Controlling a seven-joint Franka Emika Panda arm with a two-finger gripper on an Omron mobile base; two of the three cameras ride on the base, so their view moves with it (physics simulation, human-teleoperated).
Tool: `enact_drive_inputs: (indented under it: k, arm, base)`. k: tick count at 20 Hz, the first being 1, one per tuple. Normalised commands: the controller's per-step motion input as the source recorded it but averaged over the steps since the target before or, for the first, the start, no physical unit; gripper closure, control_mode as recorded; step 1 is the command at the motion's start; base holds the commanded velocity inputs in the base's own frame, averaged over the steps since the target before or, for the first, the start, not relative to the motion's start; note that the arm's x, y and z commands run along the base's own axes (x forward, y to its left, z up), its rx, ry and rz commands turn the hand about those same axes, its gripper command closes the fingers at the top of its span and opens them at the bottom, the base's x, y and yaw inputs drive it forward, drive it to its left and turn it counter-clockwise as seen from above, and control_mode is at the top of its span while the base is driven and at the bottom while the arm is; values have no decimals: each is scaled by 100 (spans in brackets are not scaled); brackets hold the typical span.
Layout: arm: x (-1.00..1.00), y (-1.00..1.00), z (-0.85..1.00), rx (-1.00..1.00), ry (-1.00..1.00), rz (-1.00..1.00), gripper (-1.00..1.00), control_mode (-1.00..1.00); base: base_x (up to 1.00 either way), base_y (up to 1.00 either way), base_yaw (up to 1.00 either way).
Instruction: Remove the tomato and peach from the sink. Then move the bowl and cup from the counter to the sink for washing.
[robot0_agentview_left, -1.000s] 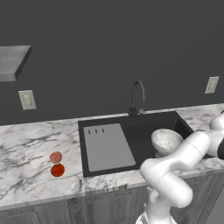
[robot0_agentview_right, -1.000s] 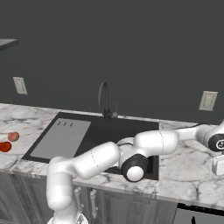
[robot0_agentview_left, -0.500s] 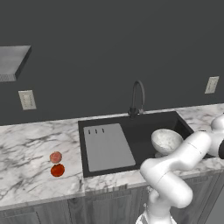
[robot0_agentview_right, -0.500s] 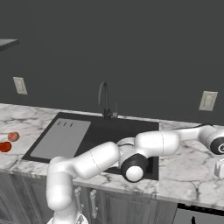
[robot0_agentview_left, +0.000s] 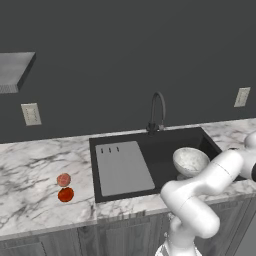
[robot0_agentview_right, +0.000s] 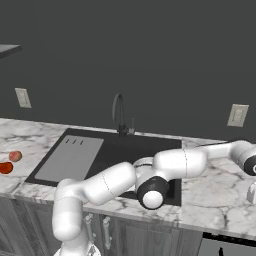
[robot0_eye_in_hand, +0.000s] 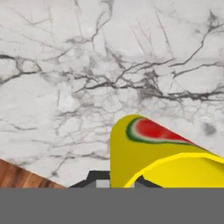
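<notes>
While your arm reaches far out to the right over the desk (robot0_agentview_right: 215, 195), your claw (robot0_eye_in_hand: 114, 183) sits closed tight on the cup (robot0_eye_in_hand: 162, 157), which fills the lower right of the hand view. You can see its yellow wall with a red and green watermelon-slice print, and its rim curves toward the camera, so the cup lies tilted across that view with the veined marble behind it. A strip of brown wood shows at the lower left corner of the hand view.

In the left base view, the bowl (robot0_agentview_left: 190, 161) already rests inside the sink (robot0_agentview_left: 150, 150), in the right part of the black basin, just right of the grey panel (robot0_agentview_left: 122, 167). The faucet (robot0_agentview_left: 157, 112) stands at the back rim of the sink, between panel and bowl. The peach (robot0_agentview_left: 63, 179) and the tomato (robot0_agentview_left: 65, 194) lie on the desk to the left of the sink, the peach just behind the tomato, the two near each other and well apart from the basin's edge.

In the right base view, your arm crosses in front of the sink's right half.
</notes>
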Motion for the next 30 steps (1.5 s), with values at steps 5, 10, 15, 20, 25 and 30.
enact_drive_inputs:
  k: [5,10,15,20,25,30]
  arm:
    - [-24,18,21,2,0,0,100,-100]
    - [-20,23,21,0,0,0,100,-100]
    - [-18,32,21,0,0,0,100,-100]
    - [-20,41,11,0,0,0,100,-100]
    - [-18,43,6,-5,0,0,100,-100]
    - [-17,49,1,-15,0,0,100,-100]
  base:
    - [0,0,0]
    - [0,0,0]
    - [0,0,0]
    - [0,0,0]
    - [0,0,0]
    - [0,0,0]
